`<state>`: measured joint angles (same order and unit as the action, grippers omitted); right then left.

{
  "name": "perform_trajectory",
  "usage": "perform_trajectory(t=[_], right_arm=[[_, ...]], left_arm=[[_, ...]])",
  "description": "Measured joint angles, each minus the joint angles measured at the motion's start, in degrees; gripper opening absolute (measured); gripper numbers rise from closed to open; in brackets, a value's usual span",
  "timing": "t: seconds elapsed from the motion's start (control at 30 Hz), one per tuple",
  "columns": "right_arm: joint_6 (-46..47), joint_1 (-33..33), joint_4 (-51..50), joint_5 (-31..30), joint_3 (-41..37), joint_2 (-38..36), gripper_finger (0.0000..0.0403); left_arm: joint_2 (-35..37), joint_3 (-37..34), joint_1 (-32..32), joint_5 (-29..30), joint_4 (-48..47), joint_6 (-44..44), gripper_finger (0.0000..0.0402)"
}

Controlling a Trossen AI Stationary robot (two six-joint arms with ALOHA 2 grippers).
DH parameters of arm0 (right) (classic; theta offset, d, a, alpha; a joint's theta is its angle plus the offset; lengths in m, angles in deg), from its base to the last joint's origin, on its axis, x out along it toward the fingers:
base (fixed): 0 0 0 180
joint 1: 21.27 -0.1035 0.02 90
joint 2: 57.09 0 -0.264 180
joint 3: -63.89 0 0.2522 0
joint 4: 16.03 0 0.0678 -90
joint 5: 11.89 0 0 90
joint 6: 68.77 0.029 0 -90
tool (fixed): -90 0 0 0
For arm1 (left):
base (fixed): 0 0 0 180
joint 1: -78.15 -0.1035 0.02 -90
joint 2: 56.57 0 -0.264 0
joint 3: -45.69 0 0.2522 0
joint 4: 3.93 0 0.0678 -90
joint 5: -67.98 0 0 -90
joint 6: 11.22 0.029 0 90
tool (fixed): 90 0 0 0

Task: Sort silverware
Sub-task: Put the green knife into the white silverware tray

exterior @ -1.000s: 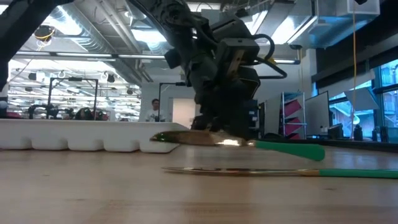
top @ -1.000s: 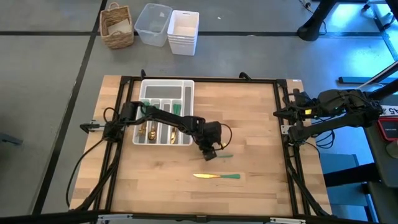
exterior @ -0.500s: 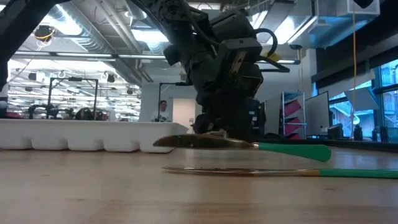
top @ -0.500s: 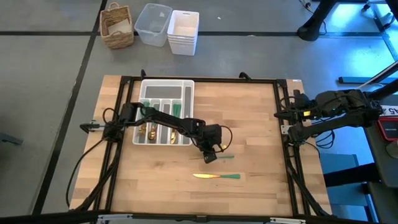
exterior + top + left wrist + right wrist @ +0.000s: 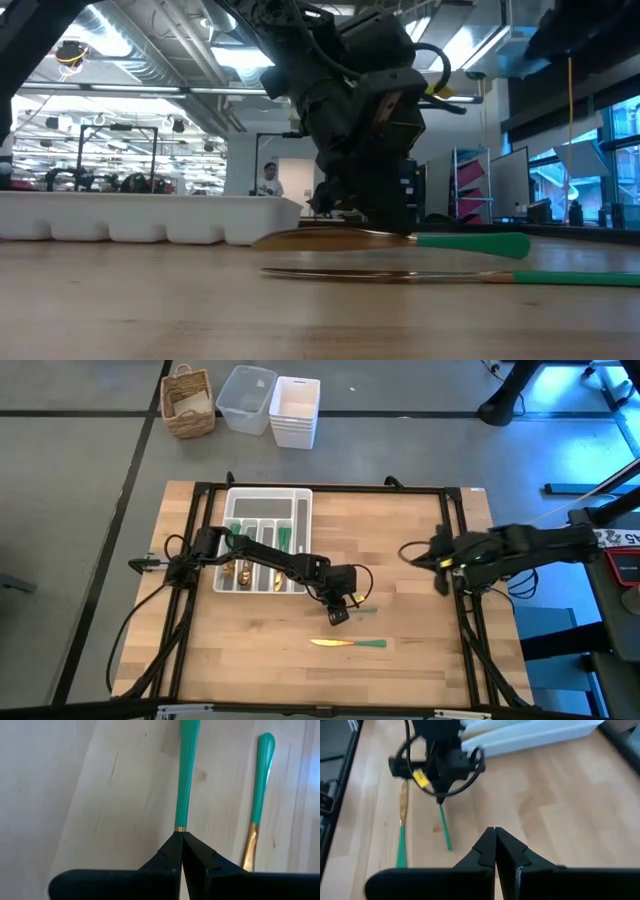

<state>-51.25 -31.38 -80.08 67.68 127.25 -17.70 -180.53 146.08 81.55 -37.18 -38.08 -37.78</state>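
Note:
My left gripper is at mid-table, shut on a piece of silverware with a gold head and a green handle. That handle points toward the table's right edge. A second piece, a gold blade with a green handle, lies flat on the wood nearer the front edge. More silverware lies in the white tray at the back left. My right gripper is shut and empty, hanging over the right part of the table. My left gripper pinches the piece between its two fingertips just behind the gold band where head meets handle. The fingers slant down from above. The piece lies level, low over the wood; whether it touches the table I cannot tell.
Bare wood lies between the two arms and along the front. A wicker basket and clear and white bins stand on the floor beyond the far edge. A person shows far off in the room.
The held piece has levelled: its gold head end, raised a second ago, has sunk while the handle end stayed low. My right arm has swung down and in from over the table's right side to a little further over the wood, fingers still shut.

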Motion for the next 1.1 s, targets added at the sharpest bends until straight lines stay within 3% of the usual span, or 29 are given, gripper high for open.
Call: perform_trajectory(t=[0.17, 0.47, 0.6, 0.83, 1.1], right_arm=[[-0.2, 0.0, 8.2, 3.7, -4.7, 4.4, 0.0005], [-6.7, 0.0, 12.0, 9.0, -6.0, 17.1, 0.0010], [-7.5, 0.0, 13.7, 13.5, -6.0, 23.5, 0.0045], [-8.9, 0.0, 17.1, 15.0, -6.0, 33.6, 0.0118], [-11.8, 0.0, 21.4, 17.6, -6.0, 43.0, 0.0135]], left_arm=[[0.0, 0.0, 0.0, 1.0, 0.0, 1.2, 0.0001], [0.0, 0.1, 0.0, 2.4, 0.1, 2.0, 0.0003], [0.0, 0.1, 0.0, 2.5, 0.0, 2.0, 0.0003], [0.1, 0.1, -0.1, 2.6, -0.1, 2.0, 0.0003], [0.1, 0.0, -0.1, 2.6, -0.1, 1.5, 0.0003]])
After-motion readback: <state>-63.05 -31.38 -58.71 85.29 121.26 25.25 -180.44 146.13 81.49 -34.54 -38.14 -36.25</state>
